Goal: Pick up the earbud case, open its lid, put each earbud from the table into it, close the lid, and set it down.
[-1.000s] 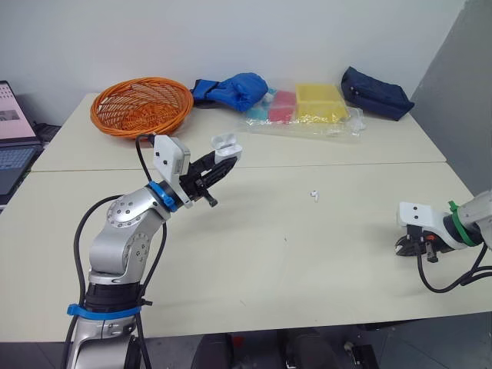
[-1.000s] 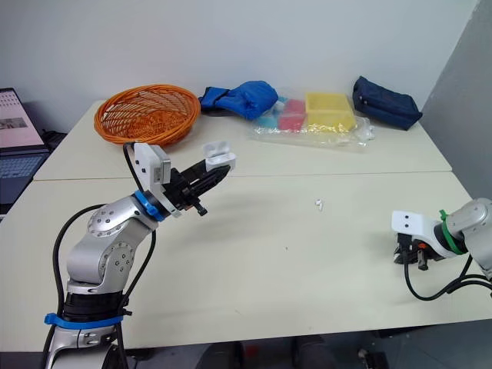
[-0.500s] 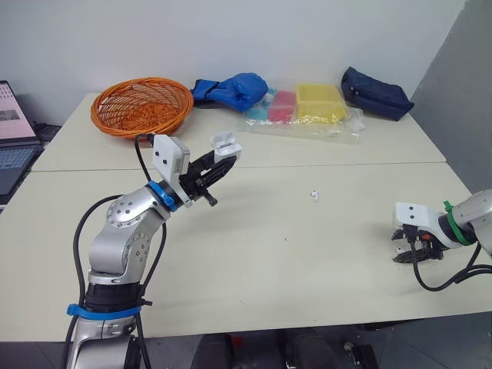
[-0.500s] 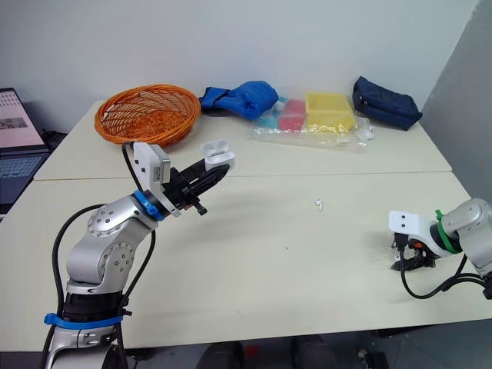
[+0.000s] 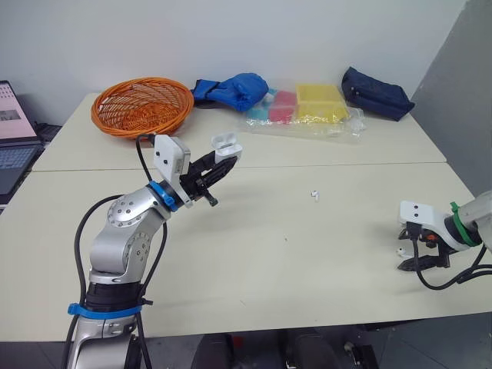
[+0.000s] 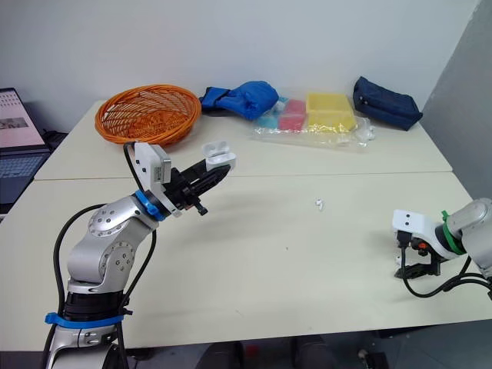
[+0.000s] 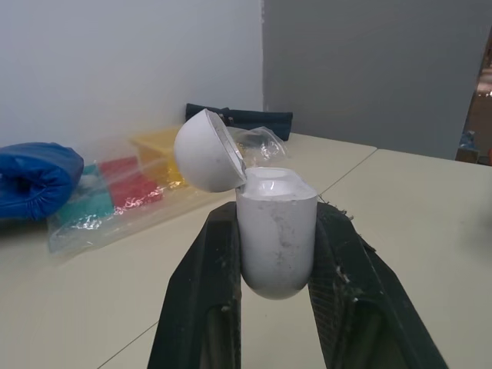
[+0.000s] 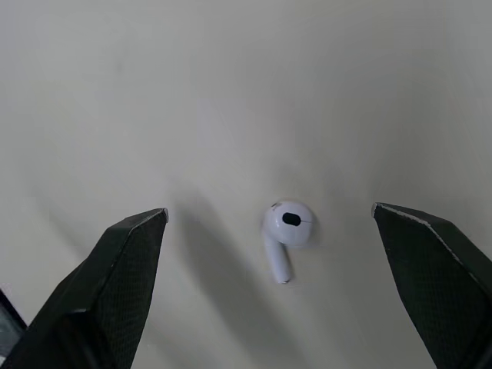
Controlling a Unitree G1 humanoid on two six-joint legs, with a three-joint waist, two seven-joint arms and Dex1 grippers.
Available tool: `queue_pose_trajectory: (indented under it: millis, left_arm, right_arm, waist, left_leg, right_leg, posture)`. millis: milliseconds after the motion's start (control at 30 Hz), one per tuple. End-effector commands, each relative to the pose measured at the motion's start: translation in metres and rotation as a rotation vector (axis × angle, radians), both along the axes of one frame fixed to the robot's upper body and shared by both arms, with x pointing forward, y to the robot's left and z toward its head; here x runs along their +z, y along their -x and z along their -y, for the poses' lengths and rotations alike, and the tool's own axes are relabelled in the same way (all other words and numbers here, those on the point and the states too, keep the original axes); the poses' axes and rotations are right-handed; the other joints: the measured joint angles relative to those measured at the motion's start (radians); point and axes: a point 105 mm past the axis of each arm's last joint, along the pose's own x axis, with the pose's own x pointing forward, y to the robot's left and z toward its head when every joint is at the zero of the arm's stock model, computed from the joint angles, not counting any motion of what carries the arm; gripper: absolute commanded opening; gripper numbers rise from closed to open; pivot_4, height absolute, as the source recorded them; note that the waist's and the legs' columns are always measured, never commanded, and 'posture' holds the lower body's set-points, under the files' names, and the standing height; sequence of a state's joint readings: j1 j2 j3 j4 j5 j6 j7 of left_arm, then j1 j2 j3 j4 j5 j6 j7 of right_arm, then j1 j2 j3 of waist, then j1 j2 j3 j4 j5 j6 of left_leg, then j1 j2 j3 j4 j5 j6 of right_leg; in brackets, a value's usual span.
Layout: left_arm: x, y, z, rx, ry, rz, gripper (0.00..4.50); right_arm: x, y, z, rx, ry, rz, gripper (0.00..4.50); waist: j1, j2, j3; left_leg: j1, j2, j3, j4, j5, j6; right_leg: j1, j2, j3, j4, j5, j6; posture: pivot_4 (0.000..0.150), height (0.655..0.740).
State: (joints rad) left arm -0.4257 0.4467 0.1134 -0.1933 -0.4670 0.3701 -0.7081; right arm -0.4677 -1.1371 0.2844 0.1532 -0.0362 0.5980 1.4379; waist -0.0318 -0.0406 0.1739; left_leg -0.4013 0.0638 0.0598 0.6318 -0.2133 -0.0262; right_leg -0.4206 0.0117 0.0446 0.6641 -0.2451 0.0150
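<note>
- The left gripper (image 5: 222, 159) is clamped on the body of the earbud case (image 5: 224, 142) and holds it up off the table (image 5: 269, 261). The lid is hinged back, so the case is open to receive. Nothing here has shifted over the last second.
- Behind the case and to its left sits the orange basket (image 5: 141, 106), well apart and out of any likely path.
- To the right of the case and below it, one earbud (image 5: 314, 195) lies loose on bare table, untouched and where it was a second ago.
- Far to the right of the case, the right gripper (image 8: 269, 219) has gone from nearly closed to spread wide. Its fingers now straddle a second earbud (image 8: 286, 231) without touching it.
- I judge this to be the approach to the first pick-up: closing would be the next move, and neither earbud is in the case yet.
- This earbud lies much nearer the table's front and right edges than the case does, so a nudge could send it off.
- The stretch of table between the case and the right gripper is open, leaving a free carry path.
</note>
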Motion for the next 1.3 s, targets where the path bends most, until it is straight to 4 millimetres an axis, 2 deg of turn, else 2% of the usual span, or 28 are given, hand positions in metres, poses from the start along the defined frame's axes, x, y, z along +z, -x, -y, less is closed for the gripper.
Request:
queue_pose_trajectory:
  millis: [33, 100, 233, 1000, 1100, 1233, 1300]
  left_arm:
    - [0.012, 0.003, 0.001, -0.006, 0.006, 0.05, 0.76]
    - [0.012, 0.003, 0.001, -0.006, 0.006, 0.05, 0.76]
    - [0.012, 0.003, 0.001, -0.004, 0.004, 0.051, 0.76]
    - [0.015, 0.002, -0.001, -0.006, -0.017, 0.053, 0.76]
    - [0.015, 0.002, -0.001, -0.007, -0.018, 0.052, 0.76]
    - [0.016, 0.001, -0.002, -0.003, -0.019, 0.053, 0.76]
    - [0.016, 0.001, -0.002, -0.002, -0.021, 0.053, 0.76]
  right_arm:
    - [0.012, -0.003, 0.002, -0.06, -0.02, 0.031, 4.31]
    - [0.012, -0.006, 0.002, -0.078, -0.026, 0.038, 3.88]
    - [0.01, -0.007, 0.002, -0.077, -0.017, 0.047, 2.47]
    - [0.001, -0.003, -0.003, -0.115, -0.033, 0.038, 2.47]
    - [0.0, -0.004, -0.004, -0.12, -0.038, 0.044, 1.88]
    - [-0.001, -0.003, -0.004, -0.117, -0.043, 0.036, 0.49]
    - [-0.001, -0.002, -0.005, -0.114, -0.047, 0.031, 0.4]
  waist:
    - [0.0, 0.0, 0.0]
    - [0.0, 0.0, 0.0]
    - [0.0, 0.0, 0.0]
    - [0.0, 0.0, 0.0]
    - [0.0, 0.0, 0.0]
    - [0.0, 0.0, 0.0]
    - [0.0, 0.0, 0.0]
  left_leg:
    - [0.0, 0.0, 0.0, 0.0, 0.0, 0.0]
    - [0.0, 0.0, 0.0, 0.0, 0.0, 0.0]
    - [0.0, 0.0, 0.0, 0.0, 0.0, 0.0]
    - [0.0, 0.0, 0.0, 0.0, 0.0, 0.0]
    - [0.0, 0.0, 0.0, 0.0, 0.0, 0.0]
    - [0.0, 0.0, 0.0, 0.0, 0.0, 0.0]
    - [0.0, 0.0, 0.0, 0.0, 0.0, 0.0]
  right_leg:
    - [0.0, 0.0, 0.0, 0.0, 0.0, 0.0]
    - [0.0, 0.0, 0.0, 0.0, 0.0, 0.0]
    - [0.0, 0.0, 0.0, 0.0, 0.0, 0.0]
    - [0.0, 0.0, 0.0, 0.0, 0.0, 0.0]
    - [0.0, 0.0, 0.0, 0.0, 0.0, 0.0]
    - [0.0, 0.0, 0.0, 0.0, 0.0, 0.0]
    - [0.0, 0.0, 0.0, 0.0, 0.0, 0.0]
  posture:
    - [0.15, 0.74]
    - [0.15, 0.74]
    - [0.15, 0.74]
    - [0.15, 0.74]
    - [0.15, 0.74]
    - [0.15, 0.74]
    - [0.15, 0.74]
